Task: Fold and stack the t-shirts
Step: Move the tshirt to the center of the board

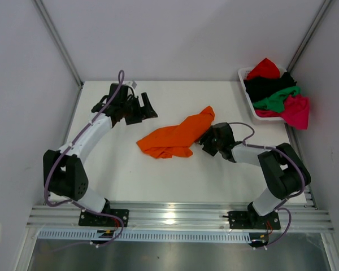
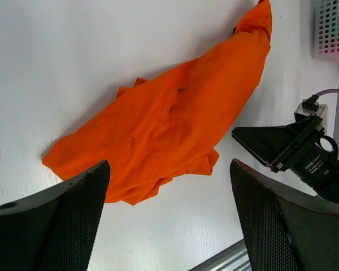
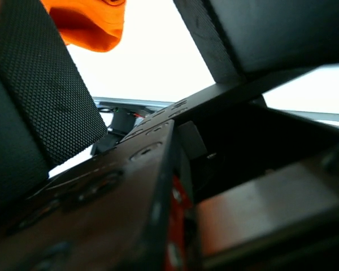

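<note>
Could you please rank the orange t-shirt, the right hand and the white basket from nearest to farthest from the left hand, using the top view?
From the left hand:
1. orange t-shirt, crumpled in the middle, just to its right.
2. right hand, at the shirt's opposite edge.
3. white basket, in the far right corner.

Bright orange t-shirt (image 1: 178, 135), white table (image 1: 130, 169); red shirt (image 1: 264, 69), black shirt (image 1: 264, 86), green shirt (image 1: 278, 99), magenta shirt (image 1: 296, 110), white basket (image 1: 247, 96).

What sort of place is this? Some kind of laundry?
Probably a robot test booth: left arm and right arm bolted to a metal rail at a white table, plain panels around, t-shirts in a basket.
</note>
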Available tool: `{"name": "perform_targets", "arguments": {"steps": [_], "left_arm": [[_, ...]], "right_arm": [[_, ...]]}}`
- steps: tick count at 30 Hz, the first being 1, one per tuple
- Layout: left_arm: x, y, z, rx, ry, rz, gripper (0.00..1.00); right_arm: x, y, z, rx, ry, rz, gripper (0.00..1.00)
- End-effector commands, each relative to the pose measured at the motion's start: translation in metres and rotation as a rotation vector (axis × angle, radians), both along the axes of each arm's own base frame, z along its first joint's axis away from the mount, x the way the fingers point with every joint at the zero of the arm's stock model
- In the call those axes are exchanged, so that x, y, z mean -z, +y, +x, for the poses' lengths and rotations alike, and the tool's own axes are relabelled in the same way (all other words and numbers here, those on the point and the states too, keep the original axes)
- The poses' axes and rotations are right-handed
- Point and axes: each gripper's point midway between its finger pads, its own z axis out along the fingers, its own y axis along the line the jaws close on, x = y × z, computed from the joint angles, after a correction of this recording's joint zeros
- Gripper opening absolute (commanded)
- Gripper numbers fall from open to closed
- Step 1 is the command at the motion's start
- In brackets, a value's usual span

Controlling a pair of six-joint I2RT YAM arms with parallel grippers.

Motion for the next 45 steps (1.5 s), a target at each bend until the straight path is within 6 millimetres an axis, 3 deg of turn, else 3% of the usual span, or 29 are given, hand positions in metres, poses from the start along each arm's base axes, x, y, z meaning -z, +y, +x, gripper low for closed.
{"name": "perform_targets", "arguments": {"steps": [1,8,21,29,32,37,43,45], "left_arm": [[-0.022,0.007,-0.003,-0.002,-0.076,0.027,0.89],[-0.017,0.013,-0.008,-0.016,-0.063,0.055,0.89],[-0.012,0.013,-0.007,-0.021,-0.049,0.06,0.89],[-0.013,0.015,-0.007,-0.025,-0.05,0.066,0.88],[-0.011,0.016,-0.008,-0.026,-0.047,0.07,0.88],[-0.01,0.022,-0.009,-0.042,-0.055,0.099,0.88],[-0.014,0.03,-0.01,-0.061,-0.072,0.129,0.88],[-0.016,0.031,-0.008,-0.066,-0.08,0.135,0.88]], "right_arm": [[-0.011,0.01,0.015,0.005,-0.062,0.081,0.6],[0.003,0.006,0.017,0.023,-0.025,0.09,0.59],[0.022,-0.024,-0.004,0.124,0.05,0.085,0.58],[0.034,-0.02,0.001,0.119,0.069,0.086,0.5],[0.044,-0.012,0.007,0.1,0.089,0.099,0.42],[0.056,-0.002,0.016,0.075,0.111,0.114,0.38],[0.055,0.007,0.029,0.049,0.104,0.12,0.33],[0.055,0.007,0.029,0.042,0.101,0.119,0.24]]}}
